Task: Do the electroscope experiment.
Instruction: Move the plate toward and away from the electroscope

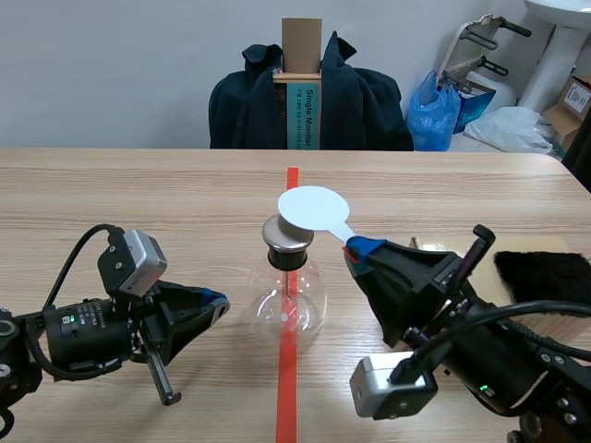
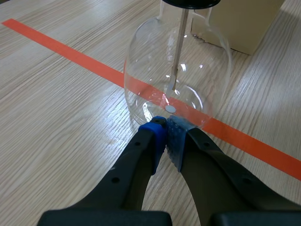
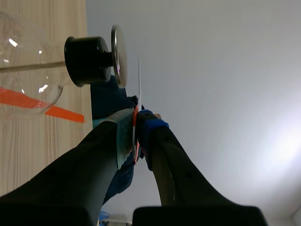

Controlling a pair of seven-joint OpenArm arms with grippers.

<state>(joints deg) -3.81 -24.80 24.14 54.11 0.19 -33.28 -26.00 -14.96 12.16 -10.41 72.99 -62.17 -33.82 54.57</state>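
on tape: clear flask, black stopper, metal cap; right gripper clamps white paddle; left gripper closed.

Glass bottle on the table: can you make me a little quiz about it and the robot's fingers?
1. True or false: the glass bottle stands on the red tape line.
2. What does the right gripper hold? A) a black cloth B) a white paddle C) nothing
3. Fill in: the fingers of the left gripper are ____ (open or shut).
Key: 1 true; 2 B; 3 shut.
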